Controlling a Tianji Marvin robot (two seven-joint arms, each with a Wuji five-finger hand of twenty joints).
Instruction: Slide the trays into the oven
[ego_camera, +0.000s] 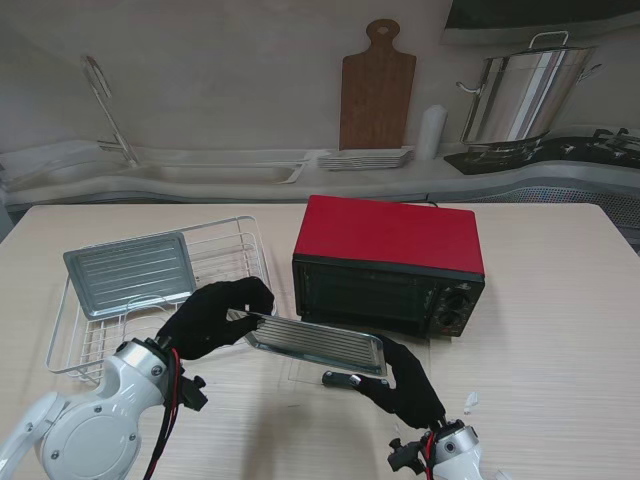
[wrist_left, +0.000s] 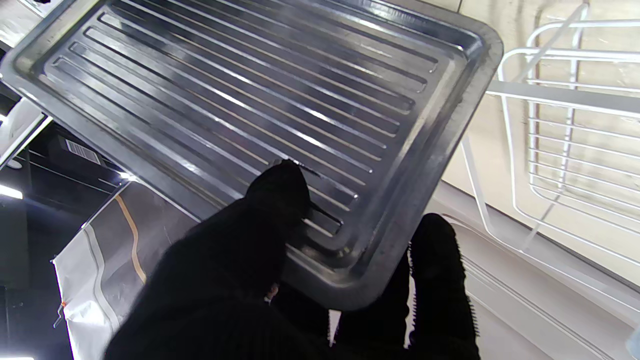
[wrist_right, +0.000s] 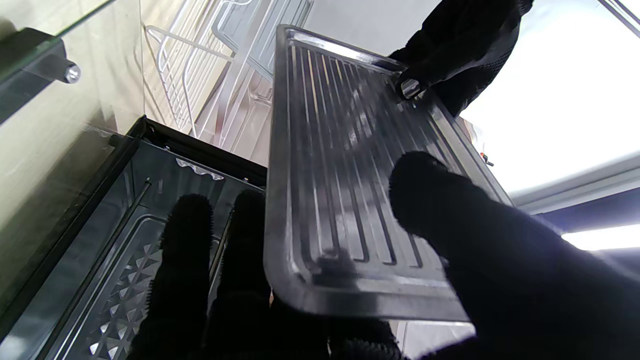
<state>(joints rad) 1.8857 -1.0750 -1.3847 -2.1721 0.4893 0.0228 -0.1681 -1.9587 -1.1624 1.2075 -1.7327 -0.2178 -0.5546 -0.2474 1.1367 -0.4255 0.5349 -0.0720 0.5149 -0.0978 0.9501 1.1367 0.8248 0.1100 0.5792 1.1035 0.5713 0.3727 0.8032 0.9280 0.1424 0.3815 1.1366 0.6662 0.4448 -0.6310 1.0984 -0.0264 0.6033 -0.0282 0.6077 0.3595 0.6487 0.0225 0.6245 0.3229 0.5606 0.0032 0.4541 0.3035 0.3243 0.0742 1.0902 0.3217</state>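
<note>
Ribbed steel tray (ego_camera: 315, 345) held by left hand (ego_camera: 212, 315), right hand (ego_camera: 400, 385) closing around its other end; oven (wrist_right: 125, 240) interior — right wrist view only

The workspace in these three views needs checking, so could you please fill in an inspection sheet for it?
Surface: pale wood-grain table.
Job's things: red oven, glass door folded down; one ribbed tray held in front of it; second tray in white wire rack.
Clutter: small white scrap.
Grippers: left hand grips one end of the ribbed tray, right hand is closing around the other.
Cables: red wires at the left wrist.
Surroundings: cutting board, stockpot, sink counter.
</note>
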